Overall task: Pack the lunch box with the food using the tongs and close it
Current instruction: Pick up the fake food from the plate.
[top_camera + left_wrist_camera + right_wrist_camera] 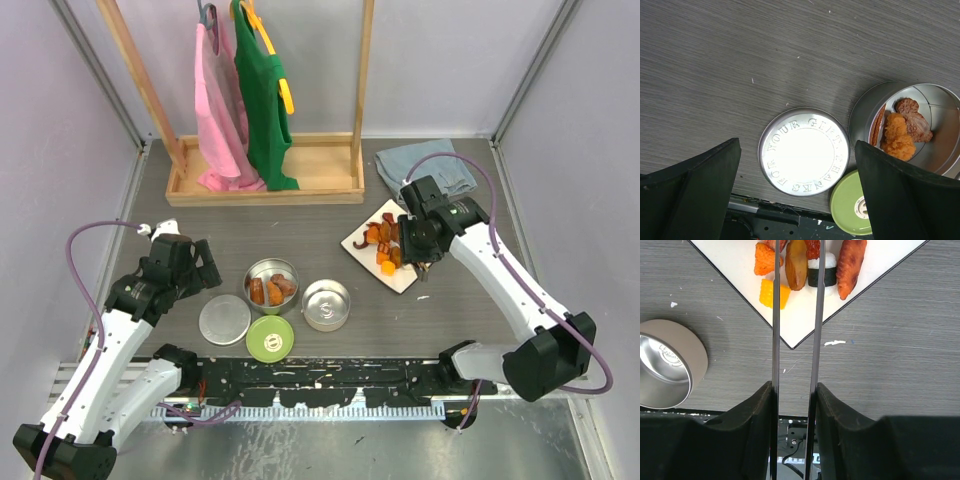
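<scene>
Two black fingers of the right gripper [795, 395] press on the tongs [775, 330] from either side. The jaws are about half closed on the thin steel arms, which run almost parallel with a narrow gap between them, apparently so the tips can nip a single morsel. The tongs' long axis runs away from the near edge of the table [740, 50] and crosses the near corner of the white plate [805, 325]. The tips point toward the far edge and pass out of the wrist view. Between the arms lies the food [796, 265], a brown chunk with a rice roll half under one arm, and it looks like the next pick. Off the plate's left corner an empty tin [665, 365] stands open, probably waiting for its share. Nearer the table's near-left corner, the left gripper [797, 145] hangs spread wide and holds nothing. It sits over the flat steel lid [802, 150], likely ready for the closing. The green lid [855, 205] lies just beside that lid, and a second tin [862, 112] next to them already holds orange and brown pieces.
</scene>
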Controlling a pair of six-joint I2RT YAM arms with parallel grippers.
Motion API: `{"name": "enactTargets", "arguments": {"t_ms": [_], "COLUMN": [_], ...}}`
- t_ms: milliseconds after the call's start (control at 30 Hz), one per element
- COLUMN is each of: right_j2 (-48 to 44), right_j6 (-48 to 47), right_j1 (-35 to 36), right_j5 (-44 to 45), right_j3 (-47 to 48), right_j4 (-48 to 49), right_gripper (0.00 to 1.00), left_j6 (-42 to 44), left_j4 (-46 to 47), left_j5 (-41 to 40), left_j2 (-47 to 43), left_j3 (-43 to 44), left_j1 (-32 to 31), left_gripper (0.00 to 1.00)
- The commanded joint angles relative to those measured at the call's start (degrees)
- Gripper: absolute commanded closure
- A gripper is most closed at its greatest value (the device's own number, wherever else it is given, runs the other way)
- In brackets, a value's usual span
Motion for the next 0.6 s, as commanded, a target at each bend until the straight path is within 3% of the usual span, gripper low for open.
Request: {"name": "enactTargets", "arguments": {"t_ms": [0,200,367,567], "right_j2": [-3.0,-6.2,-9.7,-11.0], "right_j6": [1.4,2.6,4.9,8.8], "right_j1": [0.0,0.0,0.2,5.9], "right_j5": [-1.5,-7.2,-18.4,-22.8], "right_j3": [0.5,1.9,1.8,0.6], "right_j4": [1.2,2.3,6.2,10.9], "right_gripper": [0.75,0.75,0.73,0.74], "left_j6": [0.0,-0.1,0.1,0.0], "left_j4": [2.0,2.1,2.3,2.2], "left_j5": [0.2,0.2,0.5,0.5], "left_j2": [-0.6,-0.7,-0.5,-0.4], "left_j3": [1.0,0.9,0.9,0.9], "left_j1": [0.2,0.1,0.2,0.2], "left_gripper": [0.02,0.02,0.02,0.02]}}
